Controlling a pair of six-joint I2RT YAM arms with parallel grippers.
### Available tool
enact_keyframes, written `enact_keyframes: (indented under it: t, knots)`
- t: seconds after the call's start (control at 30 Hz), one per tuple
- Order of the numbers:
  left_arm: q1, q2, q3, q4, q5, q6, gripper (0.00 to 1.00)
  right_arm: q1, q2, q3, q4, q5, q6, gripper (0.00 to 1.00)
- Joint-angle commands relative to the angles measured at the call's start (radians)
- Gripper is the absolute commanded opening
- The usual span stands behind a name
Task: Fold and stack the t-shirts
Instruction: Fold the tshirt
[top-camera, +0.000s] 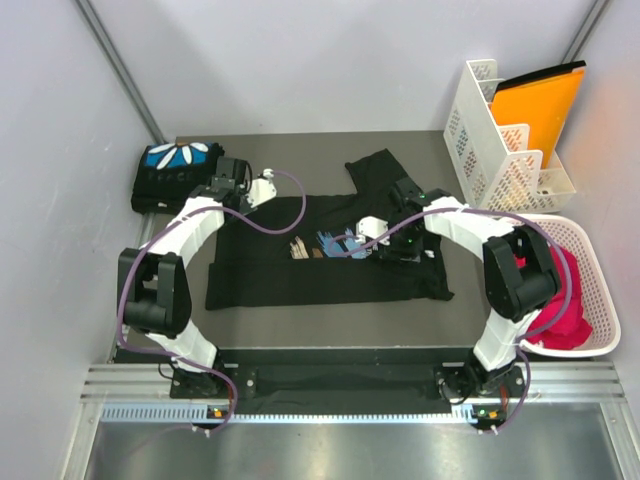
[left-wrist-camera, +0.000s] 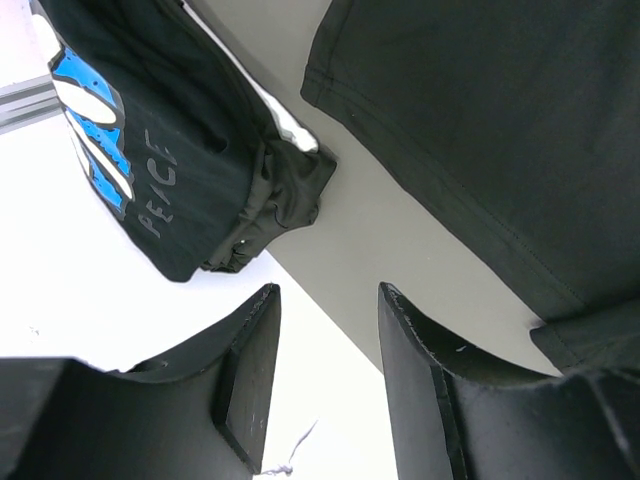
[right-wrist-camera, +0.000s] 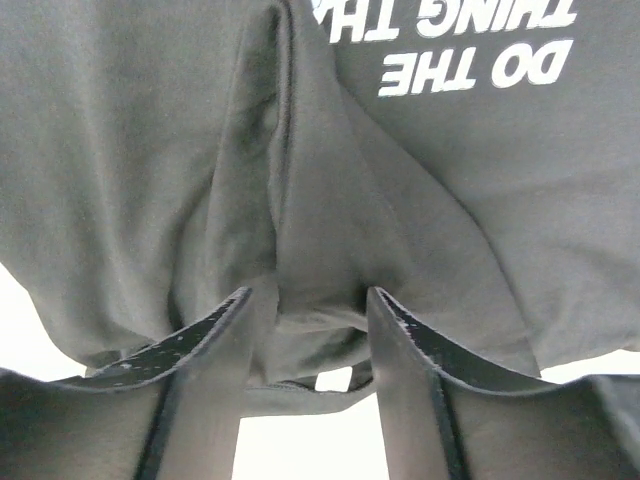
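Black fingers (right-wrist-camera: 190, 370) of the right gripper (right-wrist-camera: 308, 300) are filling the bottom of the right wrist view and are closing on a gathered pleat of the spread shirt (right-wrist-camera: 150, 150), which is bunching between them; white lettering (right-wrist-camera: 470, 60) is showing upside down on the cloth above. Seen from the top, this shirt is lying open across the middle of the table (top-camera: 300, 322), its blue-and-tan print (top-camera: 335, 243) facing up just left of that gripper. The left gripper (left-wrist-camera: 328, 295) is hovering with jaws parted and nothing between them, between the spread shirt's far left edge and the folded shirt (top-camera: 175, 172). That folded shirt is sitting at the table's far left corner, blue-and-white print up. A white basket (top-camera: 598, 300) holding red cloth (top-camera: 565, 315) is standing at the right, and a white rack (top-camera: 490, 140) with an orange folder (top-camera: 540, 100) is standing beyond it.
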Motion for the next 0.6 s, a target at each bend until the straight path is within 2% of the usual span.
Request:
enact_keyframes:
  t: [0.0, 0.17, 0.2, 0.37, 0.57]
  knots:
    - [-0.003, -0.025, 0.006, 0.031, -0.022, -0.017, 0.48, 0.008, -0.028, -0.012, 0.037, 0.003, 0.014, 0.47]
    - [-0.003, -0.020, 0.011, 0.037, -0.027, -0.010, 0.48, 0.009, -0.025, -0.018, 0.056, 0.018, 0.017, 0.39]
    - [-0.003, -0.017, 0.011, 0.037, -0.025, -0.012, 0.48, 0.009, -0.026, -0.020, 0.067, 0.025, 0.019, 0.33]
    - [-0.004, -0.014, 0.005, 0.037, -0.022, -0.018, 0.48, 0.014, -0.036, -0.020, 0.083, 0.058, 0.016, 0.17]
    - [-0.006, -0.011, 0.006, 0.040, -0.022, -0.015, 0.48, 0.024, -0.053, -0.023, 0.089, 0.083, -0.021, 0.13]
